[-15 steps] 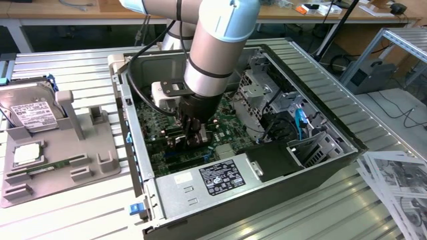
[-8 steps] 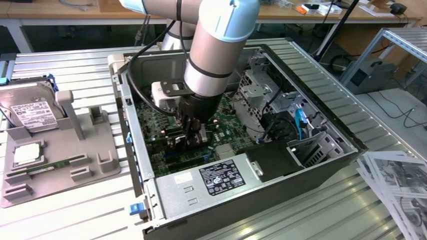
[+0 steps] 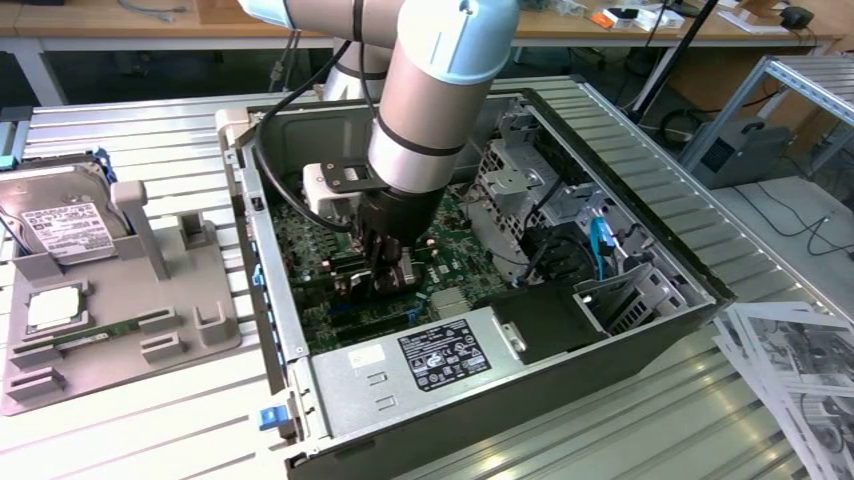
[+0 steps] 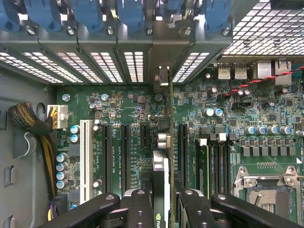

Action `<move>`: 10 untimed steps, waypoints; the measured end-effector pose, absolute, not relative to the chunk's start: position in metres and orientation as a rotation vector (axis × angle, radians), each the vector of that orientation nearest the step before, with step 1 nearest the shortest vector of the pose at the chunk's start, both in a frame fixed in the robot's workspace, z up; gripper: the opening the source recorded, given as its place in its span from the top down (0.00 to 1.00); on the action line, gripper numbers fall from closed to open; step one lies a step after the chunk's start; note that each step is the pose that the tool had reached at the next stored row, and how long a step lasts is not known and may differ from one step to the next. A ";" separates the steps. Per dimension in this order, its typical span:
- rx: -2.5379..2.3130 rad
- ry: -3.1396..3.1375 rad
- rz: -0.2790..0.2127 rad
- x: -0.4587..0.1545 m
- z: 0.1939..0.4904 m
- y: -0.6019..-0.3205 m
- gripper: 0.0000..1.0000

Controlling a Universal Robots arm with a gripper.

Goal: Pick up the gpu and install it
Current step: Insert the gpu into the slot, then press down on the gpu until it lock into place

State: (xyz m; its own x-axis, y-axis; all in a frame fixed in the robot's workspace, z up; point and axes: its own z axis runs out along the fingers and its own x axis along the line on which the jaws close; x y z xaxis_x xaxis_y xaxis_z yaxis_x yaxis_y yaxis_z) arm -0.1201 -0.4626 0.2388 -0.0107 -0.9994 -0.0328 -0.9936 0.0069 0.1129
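Observation:
My gripper (image 4: 164, 202) is down inside the open computer case (image 3: 641, 240), just above the green motherboard (image 4: 128, 114). It is shut on the gpu (image 4: 161, 152), which I see edge-on as a thin dark card running from between the black fingers (image 4: 140, 206) toward the case's rear wall. The card's metal bracket end (image 4: 164, 76) sits at the rear slot openings under the blue clips. The card stands upright over the board, between the short black slot (image 4: 145, 135) and a long black slot (image 4: 182, 147). In the exterior view the gripper (image 3: 387, 268) hides most of the card.
A grey holder tray (image 3: 134, 310) on the exterior view's left carries a hard drive (image 3: 60, 225) and a green memory stick (image 3: 94, 335). The power supply (image 3: 427, 360) fills the case's near end. Drive cages (image 3: 521, 180) and cables (image 3: 601, 250) crowd the case's right side. Papers (image 3: 801, 370) lie on the exterior view's right.

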 end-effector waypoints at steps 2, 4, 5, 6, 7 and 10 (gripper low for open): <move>2.169 -2.188 -0.160 -0.120 0.239 -0.463 0.73; 2.169 -2.188 -0.160 -0.120 0.239 -0.463 0.73; 2.169 -2.188 -0.160 -0.120 0.239 -0.463 0.73; 2.169 -2.188 -0.160 -0.120 0.239 -0.463 0.73; 2.169 -2.188 -0.160 -0.120 0.239 -0.463 0.73; 2.169 -2.188 -0.160 -0.120 0.239 -0.463 0.73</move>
